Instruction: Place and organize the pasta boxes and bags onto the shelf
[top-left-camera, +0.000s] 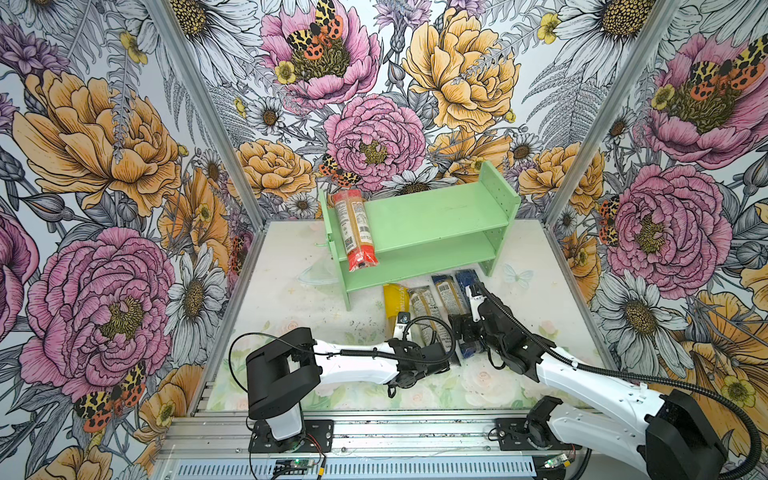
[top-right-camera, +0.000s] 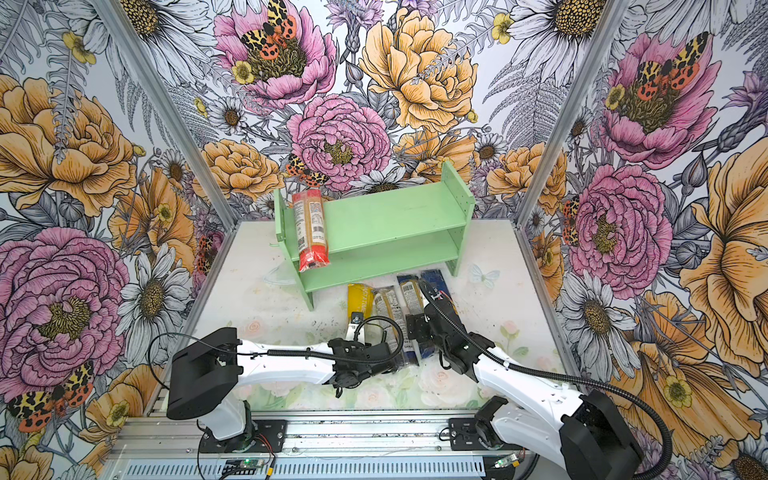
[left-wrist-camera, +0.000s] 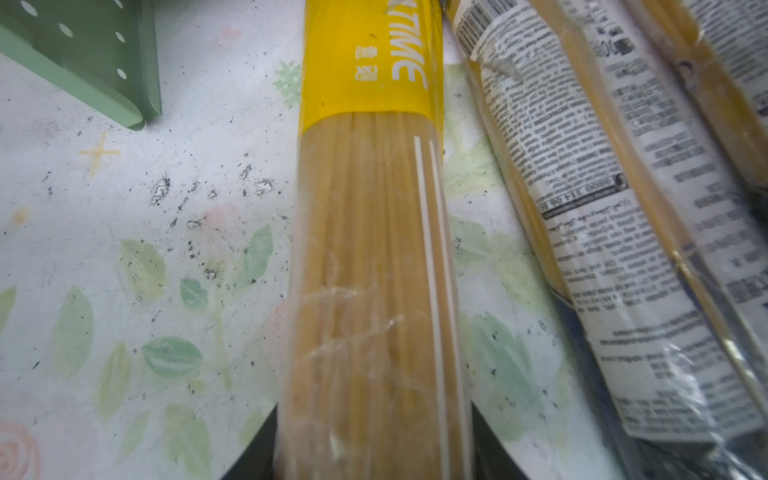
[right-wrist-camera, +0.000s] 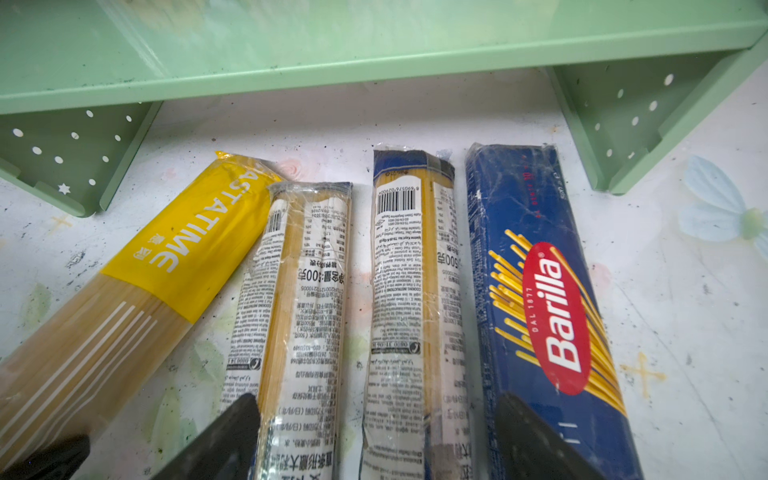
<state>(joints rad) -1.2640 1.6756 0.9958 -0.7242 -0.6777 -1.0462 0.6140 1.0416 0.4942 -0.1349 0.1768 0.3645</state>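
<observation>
- Left wrist view is showing the yellow bag (left-wrist-camera: 365, 249) running straight between the fingers (left-wrist-camera: 249, 457) of the left gripper (left-wrist-camera: 372, 461). They are pressing on both sides of its clear part, so the gripper is gripping the bag.
- Gripping low on the pack is probably leaving the printed end free to lead onto a tier. I cannot tell whether the bag is lifting off the table (top-left-camera: 291, 299).
- The right gripper (right-wrist-camera: 374, 449) is hovering with its fingers (right-wrist-camera: 224, 436) spread wide and holding nothing. 1 finger is sitting beside the left clear bag (right-wrist-camera: 299, 291) and the other over the box (right-wrist-camera: 540, 291), so the span is taking in both that bag and the second clear bag (right-wrist-camera: 411, 270). It is likely lining up a later pick while staying out of the left arm's way.
- These 4 packs are lying side by side on the table just in front of the shelf (top-left-camera: 436, 216), ends pointing toward it, which is keeping each one reachable from above.
- The red bag (top-left-camera: 353, 224) is lying front to back on the top tier beside the left panel, its red end overhanging the front edge. Placing it at the side is leaving room beside it for the others.
- By my judgement 1 of 5 packs is shelved. The yellow bag, held near 1 end, is likely to sag once raised.
</observation>
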